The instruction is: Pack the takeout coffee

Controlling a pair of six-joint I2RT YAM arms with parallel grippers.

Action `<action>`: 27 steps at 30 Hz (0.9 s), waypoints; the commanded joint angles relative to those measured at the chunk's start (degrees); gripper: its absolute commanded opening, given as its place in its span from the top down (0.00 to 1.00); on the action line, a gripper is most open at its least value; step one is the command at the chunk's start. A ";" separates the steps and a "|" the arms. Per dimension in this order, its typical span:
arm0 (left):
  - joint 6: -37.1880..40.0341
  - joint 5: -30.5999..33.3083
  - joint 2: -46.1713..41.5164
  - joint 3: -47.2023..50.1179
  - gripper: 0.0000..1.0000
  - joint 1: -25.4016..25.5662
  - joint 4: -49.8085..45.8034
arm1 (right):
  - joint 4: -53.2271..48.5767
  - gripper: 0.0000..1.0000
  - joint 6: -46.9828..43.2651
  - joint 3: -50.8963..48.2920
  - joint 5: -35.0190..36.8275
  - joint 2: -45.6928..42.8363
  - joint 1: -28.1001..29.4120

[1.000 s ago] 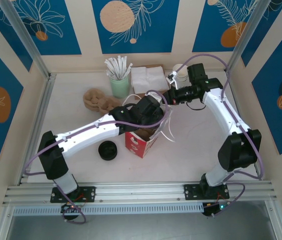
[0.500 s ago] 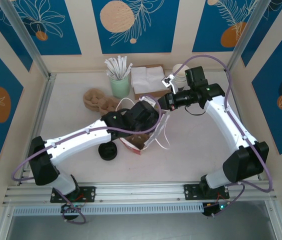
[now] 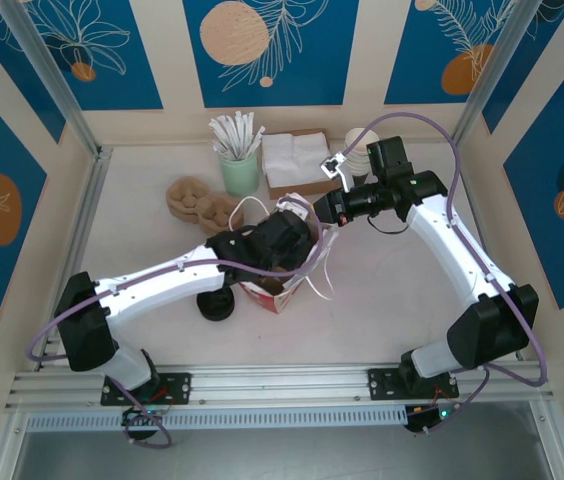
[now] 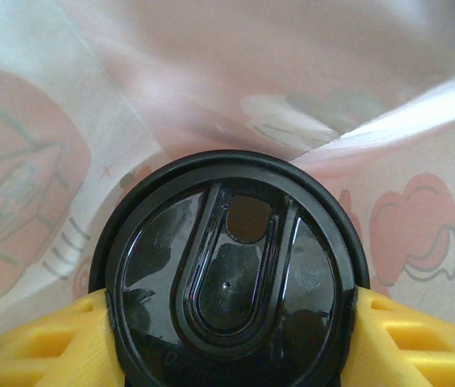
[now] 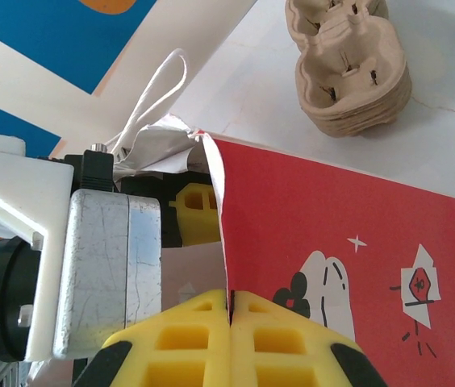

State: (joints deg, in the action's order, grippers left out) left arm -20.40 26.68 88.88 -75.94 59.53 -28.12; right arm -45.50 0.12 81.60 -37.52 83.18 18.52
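Observation:
The takeout coffee (image 4: 231, 274) shows its round black lid in the left wrist view. My left gripper (image 4: 231, 343) is shut on it, with a yellow finger (image 4: 42, 339) pressed to each side of the lid. Cup and gripper sit inside the red paper bag (image 3: 265, 292), whose pale inner walls surround them. The bag leans on the table's middle under my left wrist (image 3: 284, 235). My right gripper (image 5: 230, 310) is shut on the bag's upper rim (image 5: 219, 185). From above, the right gripper (image 3: 318, 208) stands at the bag's far right corner. The cup's side is hidden.
A low stack of black lids (image 3: 216, 303) lies left of the bag. Brown cup carriers (image 3: 197, 200), a green cup of stirrers (image 3: 239, 165), napkins (image 3: 295, 158) and white cups (image 3: 362, 146) line the back. One of the bag's white handles (image 3: 324, 272) trails to the right, the other loops up at the back left.
The bag has tipped from upright to a lean. My left gripper with the coffee has pushed further into it. The right gripper has shifted left with the rim.

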 commanded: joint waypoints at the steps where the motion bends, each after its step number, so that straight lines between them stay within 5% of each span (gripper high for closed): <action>1: 1.61 1.36 -0.29 0.71 0.42 0.27 3.97 | -0.35 0.97 -1.62 0.81 -3.58 0.59 1.94; 27: -0.68 -0.16 1.98 4.01 0.42 0.09 8.48 | 2.16 0.97 -2.32 0.24 -5.37 0.91 2.50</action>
State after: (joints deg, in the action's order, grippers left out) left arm -21.56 27.79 88.97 -72.58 59.42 -21.80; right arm -44.10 -0.47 81.60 -37.21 83.92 18.70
